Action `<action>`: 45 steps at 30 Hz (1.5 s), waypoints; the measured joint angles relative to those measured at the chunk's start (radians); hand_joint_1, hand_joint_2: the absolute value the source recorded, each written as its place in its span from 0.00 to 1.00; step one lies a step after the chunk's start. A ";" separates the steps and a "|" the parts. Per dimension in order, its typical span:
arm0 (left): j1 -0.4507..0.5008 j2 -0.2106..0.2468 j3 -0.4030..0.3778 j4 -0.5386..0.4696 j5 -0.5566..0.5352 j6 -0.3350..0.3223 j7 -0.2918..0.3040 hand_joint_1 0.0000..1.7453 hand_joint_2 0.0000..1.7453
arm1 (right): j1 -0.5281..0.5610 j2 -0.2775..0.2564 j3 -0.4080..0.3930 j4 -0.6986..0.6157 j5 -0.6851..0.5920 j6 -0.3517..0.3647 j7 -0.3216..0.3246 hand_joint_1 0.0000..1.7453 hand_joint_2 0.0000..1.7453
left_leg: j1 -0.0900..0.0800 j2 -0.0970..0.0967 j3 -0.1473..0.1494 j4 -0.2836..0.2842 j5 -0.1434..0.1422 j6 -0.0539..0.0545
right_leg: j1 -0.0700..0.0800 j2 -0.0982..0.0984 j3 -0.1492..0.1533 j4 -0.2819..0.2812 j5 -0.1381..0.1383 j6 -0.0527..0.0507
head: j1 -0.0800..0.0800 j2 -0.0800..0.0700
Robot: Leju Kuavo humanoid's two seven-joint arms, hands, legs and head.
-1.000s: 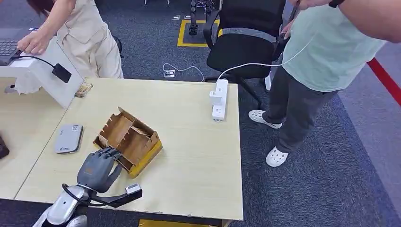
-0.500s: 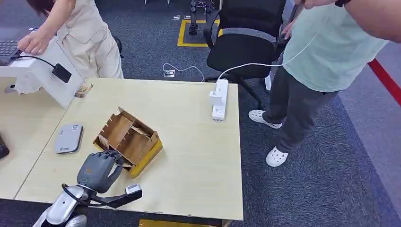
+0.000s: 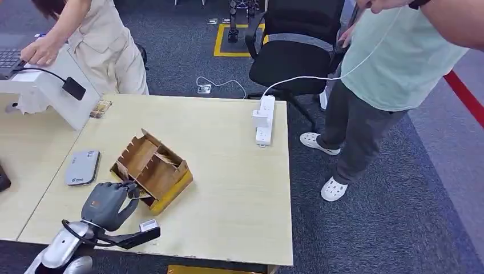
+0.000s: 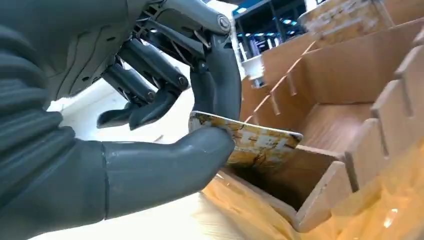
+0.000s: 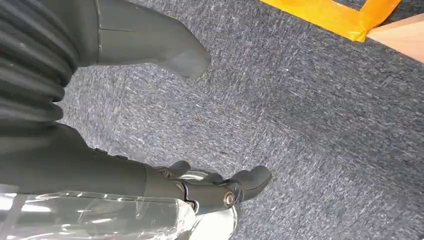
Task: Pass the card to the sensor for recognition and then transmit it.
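A brown cardboard card holder [image 3: 153,166] with slotted compartments sits on the light wooden table [image 3: 228,188], resting on a yellow base. My left hand [image 3: 106,204] is at the holder's near corner. In the left wrist view its thumb [image 4: 165,167] and a finger pinch a yellow-and-white patterned card [image 4: 260,143] just above a compartment of the holder [image 4: 345,95]. A grey flat sensor pad [image 3: 83,167] lies on the table to the left of the holder. My right hand [image 5: 165,182] hangs over grey carpet with its fingers apart and nothing in it.
A white power strip [image 3: 263,120] lies at the table's far right. A white stand [image 3: 51,91] with a black device on a cable is at the far left, with a person [image 3: 103,40] behind it. Another person [image 3: 388,68] and a black office chair [image 3: 297,45] stand beyond the table.
My left hand has moved a little to the left, pinching the card. The holder has shifted slightly with it.
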 joint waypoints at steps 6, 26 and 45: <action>0.013 0.003 0.014 0.000 0.007 -0.005 -0.007 1.00 1.00 | -0.001 0.000 -0.002 0.000 0.002 -0.002 0.000 0.00 1.00 | 0.000 0.000 0.000 0.000 0.000 0.000 | 0.000 0.000 0.000 0.000 0.000 0.000 | 0.000 0.000; 0.030 0.106 0.258 -0.098 0.226 -0.075 -0.049 1.00 1.00 | 0.001 0.000 -0.016 0.000 0.010 -0.006 -0.006 0.00 1.00 | 0.001 0.000 0.000 0.000 0.000 0.000 | 0.001 0.000 0.000 0.000 0.000 -0.001 | 0.000 0.000; -0.466 0.125 0.249 0.239 0.136 -0.029 0.068 1.00 1.00 | -0.019 0.018 -0.019 -0.009 0.042 0.006 -0.002 0.00 1.00 | 0.001 -0.003 0.000 0.000 0.003 -0.002 | 0.001 -0.002 0.000 0.001 0.002 -0.003 | 0.000 0.000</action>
